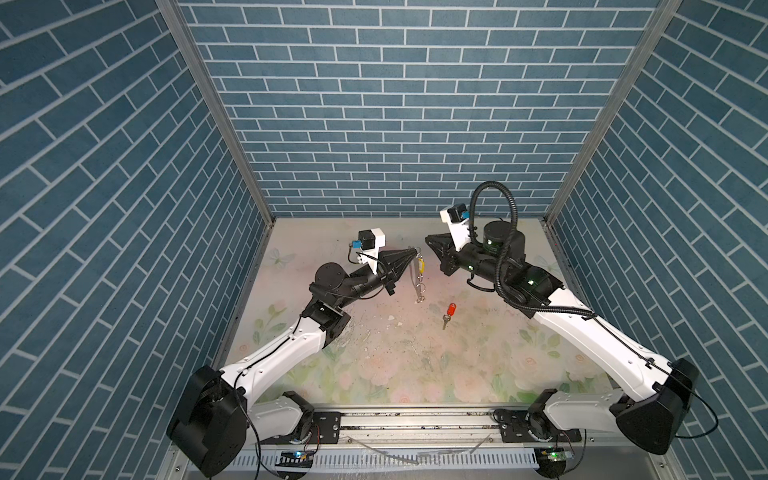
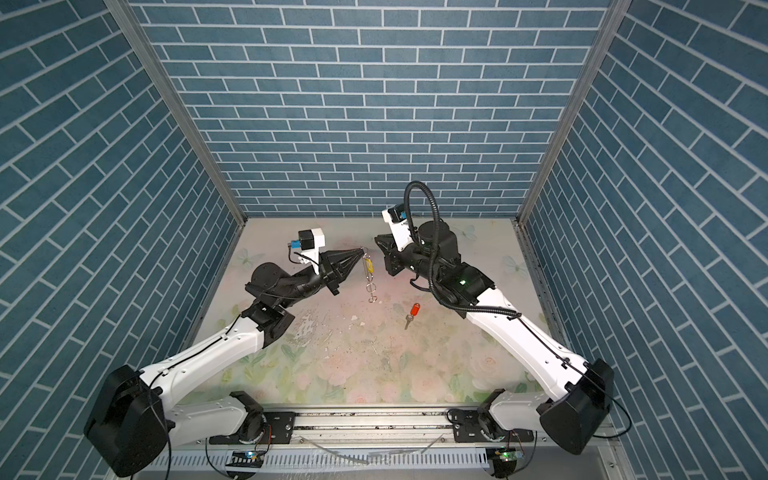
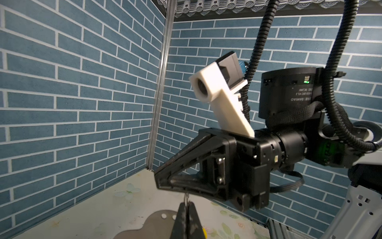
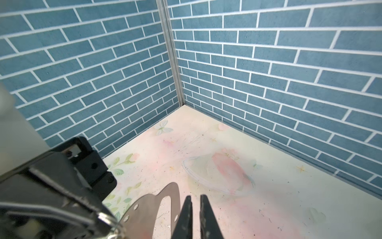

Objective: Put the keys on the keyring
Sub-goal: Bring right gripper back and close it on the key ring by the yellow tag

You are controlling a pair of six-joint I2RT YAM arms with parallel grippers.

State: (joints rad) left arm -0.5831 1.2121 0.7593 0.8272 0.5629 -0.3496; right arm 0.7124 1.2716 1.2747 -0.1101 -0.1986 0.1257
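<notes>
Raised grippers over a floral table [image 1: 374, 374] enclosed by blue brick-pattern walls [image 1: 374, 124].

(a) Both top views. The left gripper [image 1: 411, 250] [image 2: 360, 250], just left of frame centre, has its fingers pressed together on the top end of the keyring [image 1: 417, 282] [image 2: 369, 286]. The keyring hangs straight down, seen edge-on, with small silver rings at its lower end. The yellow key [image 1: 421, 266] [image 2: 369, 266] hangs against the keyring just below the grip; whether it is threaded on cannot be told. The right gripper [image 1: 428, 239] [image 2: 377, 239] points at the left one from the right. It is near but apart, so the keyring hangs between the two. The red key [image 1: 449, 311] [image 2: 414, 310] lies flat on the table below and right of the keyring, well apart from both grippers, among scuffs and pale flecks. A ribbed black hose [image 1: 492, 183] arches over the right arm.

(b) Left wrist view. The closed fingers [image 3: 182, 219] pinch a thin wire ring at the lower edge. The right gripper [image 3: 159, 180] fills the centre and hides the table behind it.

(c) Right wrist view. The right gripper [image 4: 195, 198] is slightly parted and holds nothing. The keyring [image 4: 142, 207], a flat loop with small holes, sits left of the fingers. The blurred left gripper [image 4: 62, 196] blocks the lower left.
</notes>
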